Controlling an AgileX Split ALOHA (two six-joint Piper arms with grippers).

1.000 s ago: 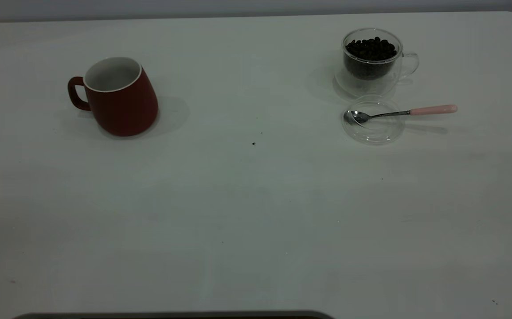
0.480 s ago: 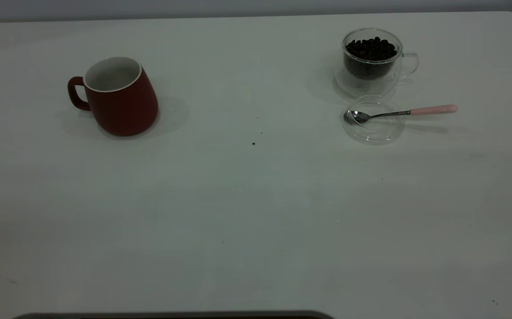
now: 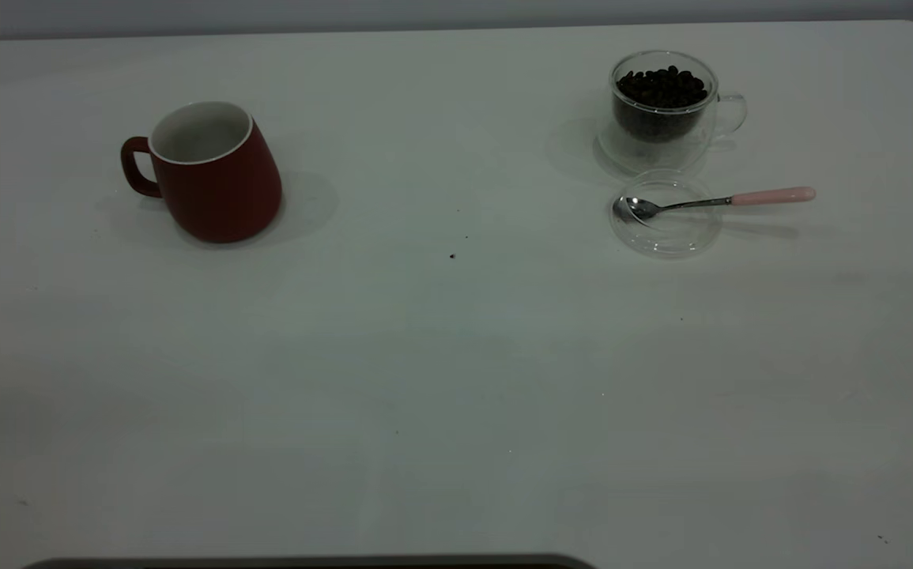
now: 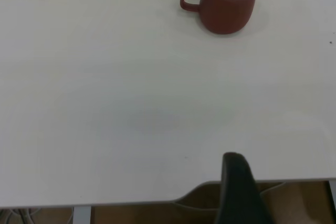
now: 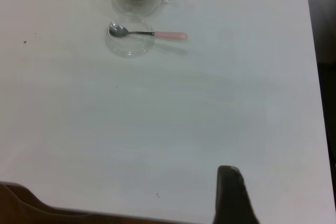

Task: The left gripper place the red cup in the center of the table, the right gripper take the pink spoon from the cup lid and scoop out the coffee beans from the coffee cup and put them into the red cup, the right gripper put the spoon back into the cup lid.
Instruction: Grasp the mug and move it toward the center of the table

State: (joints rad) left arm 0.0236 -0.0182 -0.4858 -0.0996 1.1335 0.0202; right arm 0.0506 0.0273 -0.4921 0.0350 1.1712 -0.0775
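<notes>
The red cup (image 4: 230, 2) stands upright far ahead of the left tool (image 4: 239, 190), handle turned away from the worktop (image 3: 456, 379) centre; the left arm is nearer. I cannot tell whether either tool is open; the right tool (image 5: 231, 195) waits well apart from the pink spoon (image 5: 149, 34).

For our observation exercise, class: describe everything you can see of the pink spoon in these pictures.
The pink spoon is a small teaspoon with a shiny metal bowl, a thin metal neck and a pale pink rounded handle. It lies flat, its bowl resting in the clear cup lid and its handle reaching out past the lid's rim over the table. It sits just in front of the coffee cup. Nothing grips it.
</notes>
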